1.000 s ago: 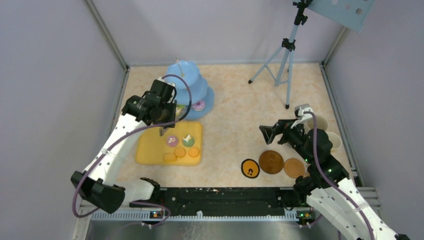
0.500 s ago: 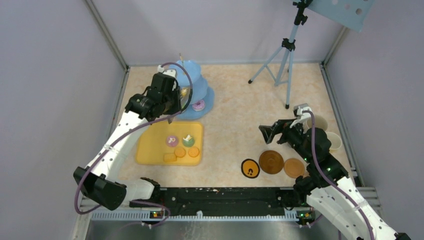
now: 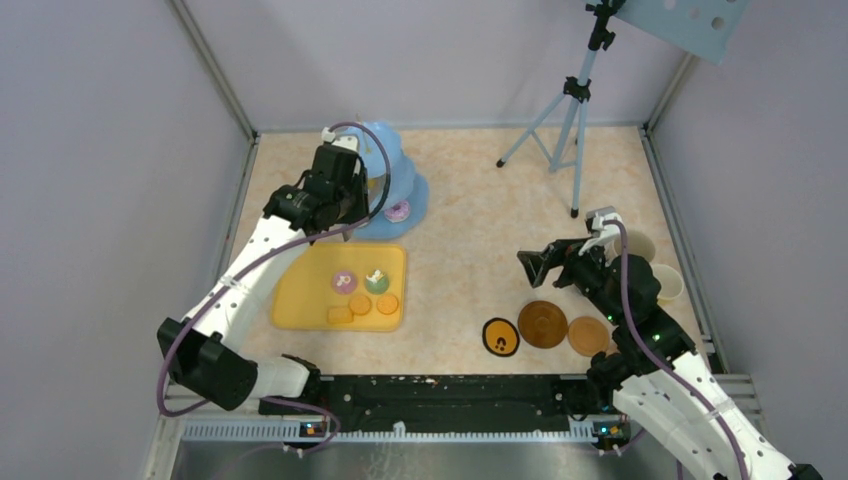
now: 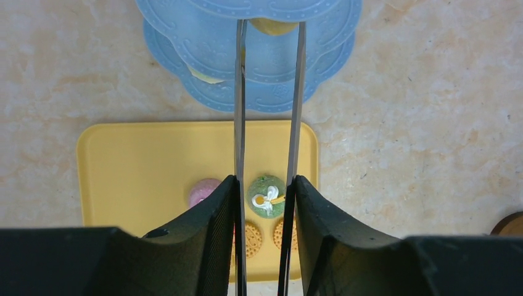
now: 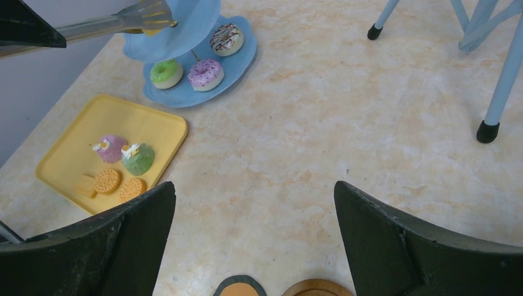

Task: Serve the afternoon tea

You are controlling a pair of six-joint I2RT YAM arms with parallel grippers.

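My left gripper [image 3: 338, 188] is shut on the long metal tongs [image 4: 239, 92], whose tips reach the light-blue three-tier stand [image 3: 408, 190] and pinch a yellow pastry [image 4: 271, 26] at an upper tier; the pastry also shows in the right wrist view [image 5: 155, 28]. In the left wrist view the gripper [image 4: 265, 182] hangs above the tray. Green [image 5: 166, 73], pink [image 5: 205, 72] and striped [image 5: 226, 39] donuts lie on the bottom tier. A purple pastry [image 3: 344, 281], a green pastry [image 3: 377, 281] and orange biscuits [image 3: 360, 303] lie on the tray. My right gripper [image 3: 535, 265] is open and empty above the coasters [image 3: 542, 324].
The flat yellow tray [image 3: 300, 300] lies in front of the stand. Two mugs [image 3: 636, 246] [image 3: 668, 283] stand at the right edge behind my right arm. A tripod [image 3: 570, 110] stands at the back right. Walls close in the left, back and right sides.
My left arm has moved away from the tray towards the stand, carrying the tongs up to its tiers. The right arm has not moved.
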